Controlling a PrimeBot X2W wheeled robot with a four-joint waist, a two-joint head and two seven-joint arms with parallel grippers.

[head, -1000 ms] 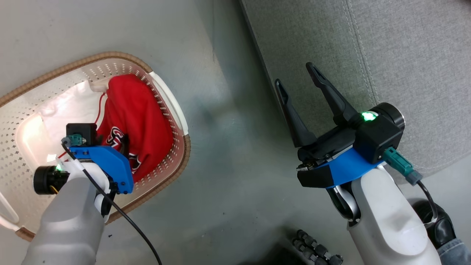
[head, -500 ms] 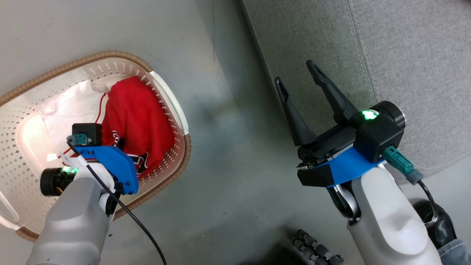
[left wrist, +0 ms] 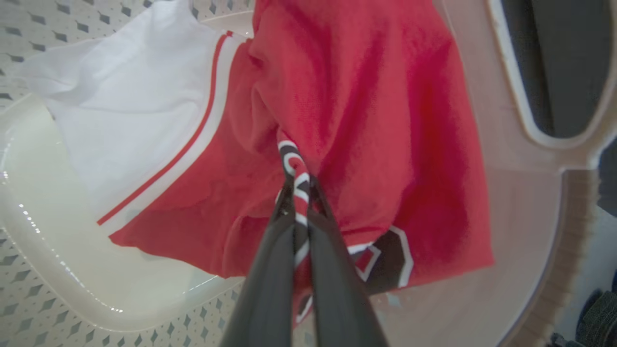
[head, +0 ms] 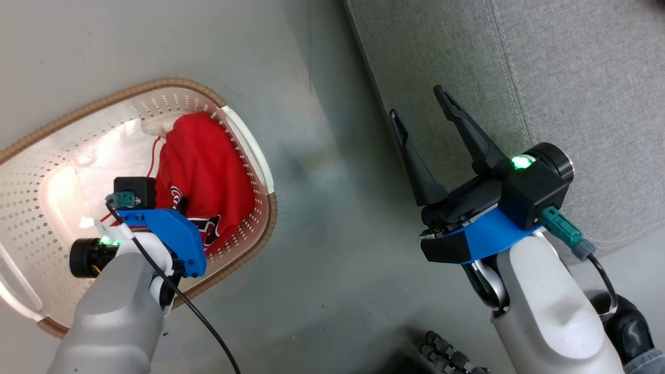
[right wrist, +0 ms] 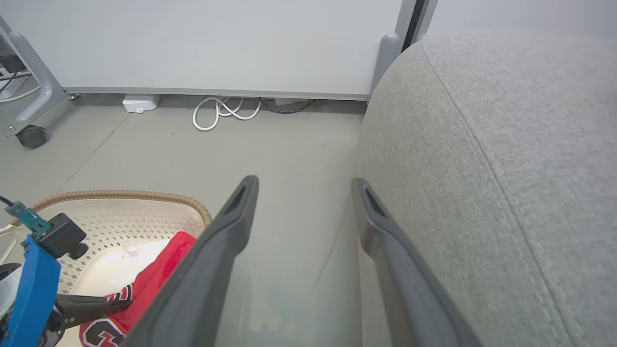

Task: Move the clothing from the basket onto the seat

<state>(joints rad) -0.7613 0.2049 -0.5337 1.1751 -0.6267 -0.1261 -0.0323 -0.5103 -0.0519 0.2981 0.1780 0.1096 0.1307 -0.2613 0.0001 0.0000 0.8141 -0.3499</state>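
The left gripper (left wrist: pixel 301 187) is clamped on a fold of the red jersey (left wrist: pixel 366 111) inside the basket (head: pixel 244 136), nine o'clock. The right gripper (head: pixel 416 101) stands parted, idle. Recommendation: lift straight, clear the rim, then swing to the seat (head: pixel 571 78), two o'clock.

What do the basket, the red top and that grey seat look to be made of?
Basket: glossy cream plastic, punched with holes; its brown rim looks woven. Red garment: likely thin knit sports fabric, matte, softly folded. Seat: coarse grey woven upholstery with a stitched seam.
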